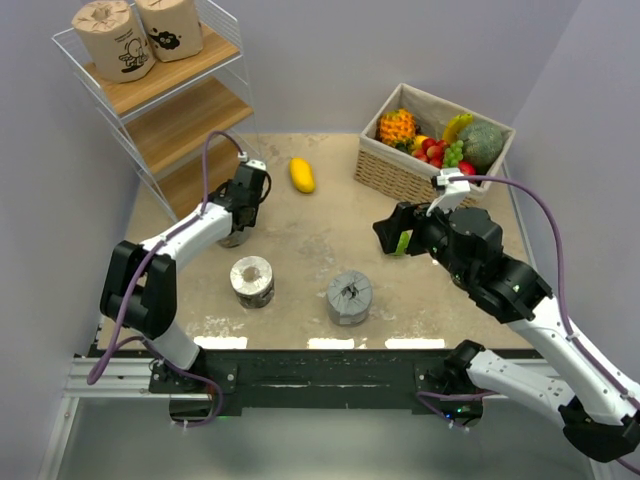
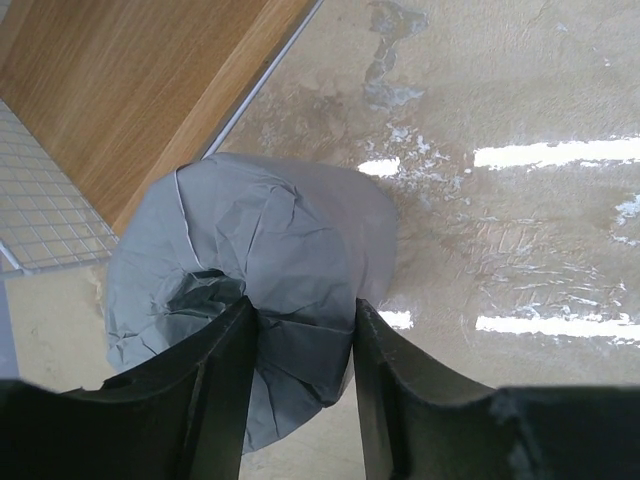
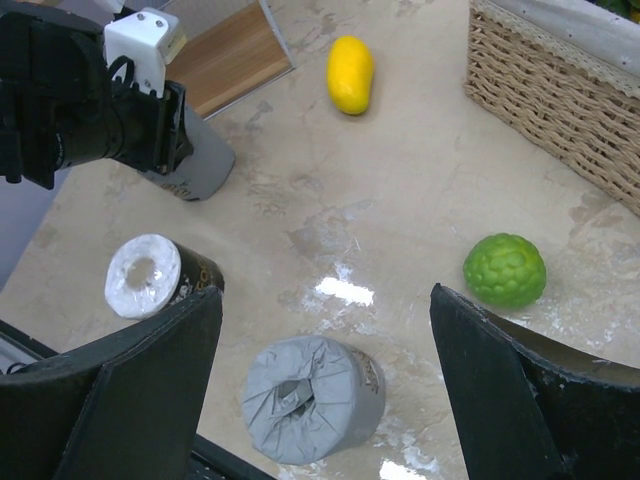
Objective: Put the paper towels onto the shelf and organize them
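My left pincer clenches the pale grey wrapped paper-towel roll; next I must lift it onto the white-wire wooden shelf.

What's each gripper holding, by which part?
The left gripper pinches the grey roll by its wall, one finger at the core hole; the right gripper holds nothing.

walls: I see plain pale grey, back and both sides | table: beige, mottled like stone, scuffed white | light: overhead, bright glare patches near front | black bar along near edge
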Robot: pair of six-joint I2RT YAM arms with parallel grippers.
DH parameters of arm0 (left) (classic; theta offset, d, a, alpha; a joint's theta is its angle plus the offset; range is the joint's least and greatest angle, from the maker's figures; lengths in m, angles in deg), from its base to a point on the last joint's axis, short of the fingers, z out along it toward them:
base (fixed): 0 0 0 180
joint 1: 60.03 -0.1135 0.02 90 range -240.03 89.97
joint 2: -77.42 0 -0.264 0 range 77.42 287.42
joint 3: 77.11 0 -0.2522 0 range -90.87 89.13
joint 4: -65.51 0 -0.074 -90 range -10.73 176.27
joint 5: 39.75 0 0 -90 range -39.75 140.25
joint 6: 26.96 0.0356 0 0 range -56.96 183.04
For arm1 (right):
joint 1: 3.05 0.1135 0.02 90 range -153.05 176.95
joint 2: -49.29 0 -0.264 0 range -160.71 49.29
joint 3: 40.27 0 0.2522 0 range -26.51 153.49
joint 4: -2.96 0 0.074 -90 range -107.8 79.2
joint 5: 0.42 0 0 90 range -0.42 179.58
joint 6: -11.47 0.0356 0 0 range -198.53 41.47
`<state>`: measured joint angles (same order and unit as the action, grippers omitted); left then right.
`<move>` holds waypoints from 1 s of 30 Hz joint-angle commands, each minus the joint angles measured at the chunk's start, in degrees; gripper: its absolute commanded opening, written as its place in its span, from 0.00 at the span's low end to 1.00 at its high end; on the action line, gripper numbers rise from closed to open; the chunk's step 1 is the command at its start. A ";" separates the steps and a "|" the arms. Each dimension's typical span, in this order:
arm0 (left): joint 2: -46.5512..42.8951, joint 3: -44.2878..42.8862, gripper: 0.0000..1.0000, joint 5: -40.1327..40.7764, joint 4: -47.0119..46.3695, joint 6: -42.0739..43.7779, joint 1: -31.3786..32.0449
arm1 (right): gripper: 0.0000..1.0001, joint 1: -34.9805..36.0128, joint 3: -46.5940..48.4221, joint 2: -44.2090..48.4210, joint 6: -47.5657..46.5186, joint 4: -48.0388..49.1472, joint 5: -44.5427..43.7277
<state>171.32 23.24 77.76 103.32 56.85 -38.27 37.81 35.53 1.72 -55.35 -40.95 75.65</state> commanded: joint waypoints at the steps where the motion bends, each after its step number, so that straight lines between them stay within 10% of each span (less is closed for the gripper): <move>1: -2.06 1.11 0.42 0.71 0.90 0.04 -0.31 | 0.88 0.09 2.73 0.37 0.64 1.32 0.84; 30: -4.79 -29.98 0.37 14.07 9.35 16.99 10.94 | 0.87 0.09 9.32 -3.05 -0.15 -0.35 -2.94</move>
<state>168.48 0.57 87.81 115.30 65.85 -27.54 37.79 41.65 -0.73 -55.02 -42.35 73.62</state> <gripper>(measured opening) 0.391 0.875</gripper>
